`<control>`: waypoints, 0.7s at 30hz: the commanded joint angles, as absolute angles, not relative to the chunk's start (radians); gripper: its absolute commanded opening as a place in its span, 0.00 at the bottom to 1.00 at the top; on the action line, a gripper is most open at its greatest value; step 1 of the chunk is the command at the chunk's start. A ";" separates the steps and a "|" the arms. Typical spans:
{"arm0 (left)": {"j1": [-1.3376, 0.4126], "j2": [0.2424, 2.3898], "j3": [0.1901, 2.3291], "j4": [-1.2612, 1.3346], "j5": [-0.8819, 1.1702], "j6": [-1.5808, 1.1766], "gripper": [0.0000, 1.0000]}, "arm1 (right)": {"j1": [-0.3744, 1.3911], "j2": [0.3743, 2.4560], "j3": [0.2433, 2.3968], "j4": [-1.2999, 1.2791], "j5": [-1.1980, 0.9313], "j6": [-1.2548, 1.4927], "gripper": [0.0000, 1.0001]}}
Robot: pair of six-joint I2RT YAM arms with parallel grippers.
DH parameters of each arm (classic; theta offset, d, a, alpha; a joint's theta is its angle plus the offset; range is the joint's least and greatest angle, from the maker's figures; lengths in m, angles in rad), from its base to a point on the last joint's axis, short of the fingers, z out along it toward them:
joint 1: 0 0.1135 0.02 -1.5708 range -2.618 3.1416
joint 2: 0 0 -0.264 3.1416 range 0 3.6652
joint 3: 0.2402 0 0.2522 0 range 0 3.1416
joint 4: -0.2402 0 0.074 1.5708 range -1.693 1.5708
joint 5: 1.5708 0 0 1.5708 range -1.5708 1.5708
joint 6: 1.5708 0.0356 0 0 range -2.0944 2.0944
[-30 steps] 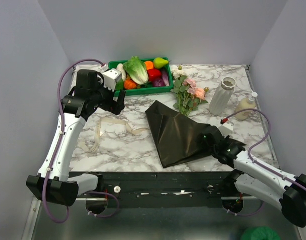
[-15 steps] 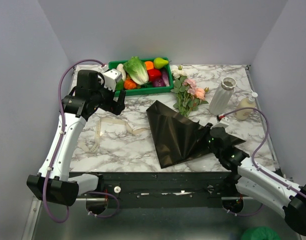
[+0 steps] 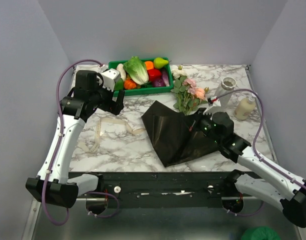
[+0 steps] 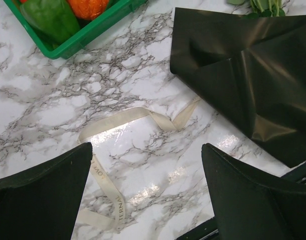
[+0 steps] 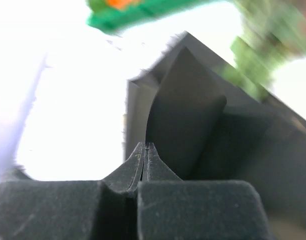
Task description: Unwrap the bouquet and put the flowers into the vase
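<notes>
Grey-veined white marble tabletop (image 3: 118, 145) fills the space between plain pale walls. On it lies a large sheet of dark brown-black glossy wrapping paper (image 3: 175, 137), creased and partly lifted. The right hand (image 3: 200, 125) is clenched on the sheet's right edge, and the wrist view shows a thin fold of it pinched between the closed fingers (image 5: 138, 165).

Beyond the left hand (image 3: 114, 103) sits a green plastic tray of toy vegetables (image 3: 143, 91). The bunch of pink and cream artificial flowers (image 3: 189, 95) lies flat just beyond the right hand, its green stems reaching the paper's far edge. The tall white ribbed ceramic vase (image 3: 225, 87) stands upright further back and to that hand's right, and a small beige bottle with a white cap (image 3: 244, 107) stands beside it. The left hand hangs released above the marble, fingers spread wide, with a loose cream ribbon (image 4: 118, 117) curled on the surface below it.
</notes>
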State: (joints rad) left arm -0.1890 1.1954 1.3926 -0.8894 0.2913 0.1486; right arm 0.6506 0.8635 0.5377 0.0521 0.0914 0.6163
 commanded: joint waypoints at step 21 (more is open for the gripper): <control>-0.164 1.054 1.488 -0.977 0.144 0.129 0.99 | 1.064 1.883 1.501 0.019 -0.242 0.476 0.39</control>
State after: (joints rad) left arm -0.1711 1.0637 1.4952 -0.9424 0.1936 0.1211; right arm 1.0206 1.7878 1.3315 0.1047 -0.1722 0.5270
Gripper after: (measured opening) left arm 0.988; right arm 0.248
